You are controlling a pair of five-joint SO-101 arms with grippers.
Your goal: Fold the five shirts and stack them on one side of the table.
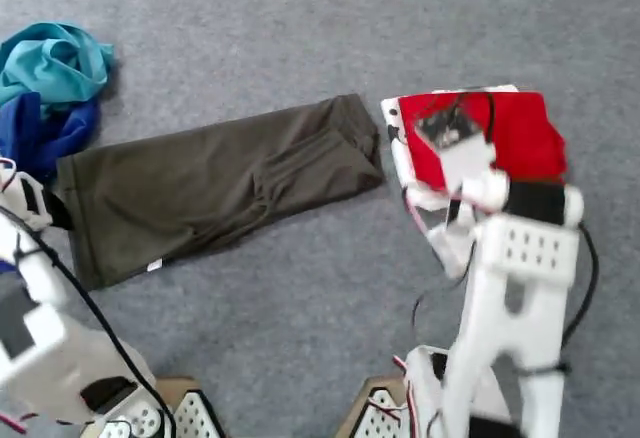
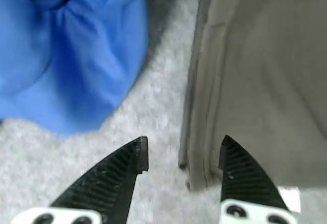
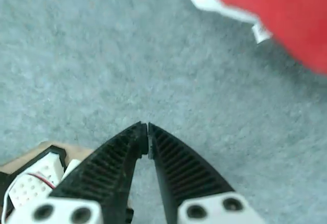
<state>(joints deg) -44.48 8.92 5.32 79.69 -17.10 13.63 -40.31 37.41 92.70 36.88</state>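
The left arm is seen at the near left corner of the surface, bent low, with its wrist brought to the left end of the brown shirt. The left jaws are held wide apart and pointed down. In the left wrist view the hem of the brown shirt is seen lying between the two tips, closer to one of them. Whether the cloth is touched by either tip cannot be told.

The right arm is raised at the near right, its upper part folded forward over the near edge of the red shirt. The right jaws are pressed together with nothing between them and are pointed at bare grey surface, near the red shirt but apart from it.

Five shirts can be counted. One brown shirt is laid out in a long folded strip across the middle. One teal shirt is crumpled at the far left, and one blue shirt is bunched against it, just beside the brown shirt's end. One red shirt is folded at the right, and one white shirt is laid beneath it, shown as an edge.
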